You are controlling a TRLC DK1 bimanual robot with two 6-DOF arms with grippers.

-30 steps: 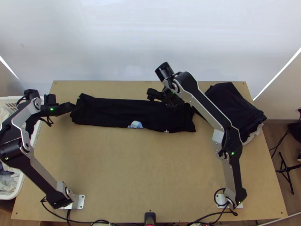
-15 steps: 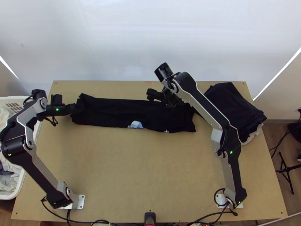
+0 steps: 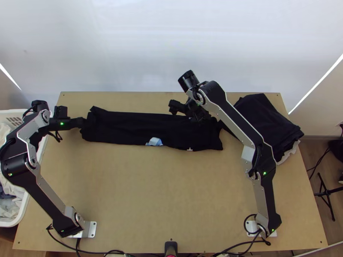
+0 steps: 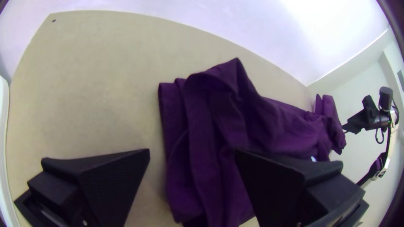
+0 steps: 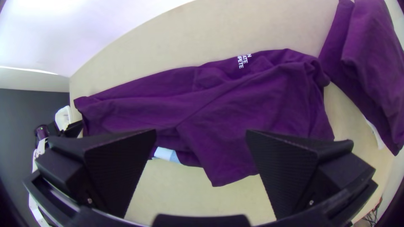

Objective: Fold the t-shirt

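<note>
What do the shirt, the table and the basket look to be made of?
Shirt: matte cloth, perhaps cotton jersey, from its soft creases and folds. Table: probably wood or fibreboard, dull, given its even tan face. Basket: likely smooth white plastic, judging by its neat row of slots.

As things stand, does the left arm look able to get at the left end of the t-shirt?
Probably yes: the left gripper is open at that end of the t-shirt, and I see nothing in between.
</note>
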